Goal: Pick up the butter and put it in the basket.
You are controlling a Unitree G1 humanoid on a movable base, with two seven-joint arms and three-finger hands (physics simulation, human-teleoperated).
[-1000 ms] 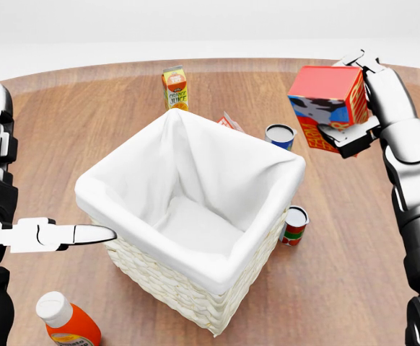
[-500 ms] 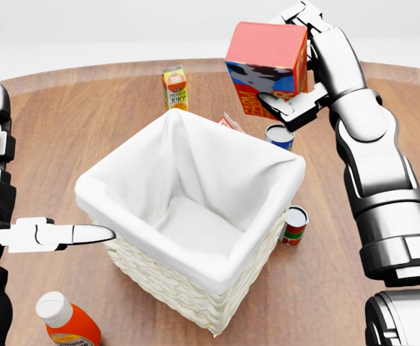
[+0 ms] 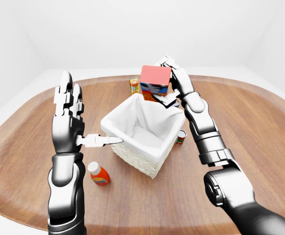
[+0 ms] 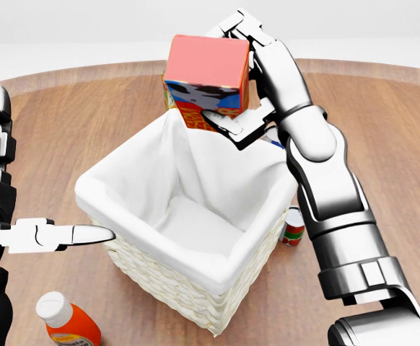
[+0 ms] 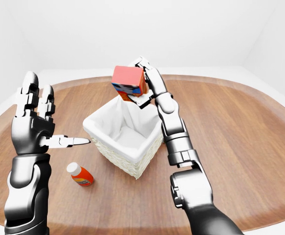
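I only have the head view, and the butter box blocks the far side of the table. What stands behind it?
Observer: The left-eye view shows an orange juice carton standing upright just left of the butter box, beyond the basket.
Reviewer: My view crops the left hand. How is it posed?
Observer: It is raised with its fingers upright and open. It holds nothing, and its thumb points at the basket's rim.
Reviewer: And the bottle at my bottom edge?
Observer: It lies whole on the table with its white cap toward the upper left, apart from the basket.
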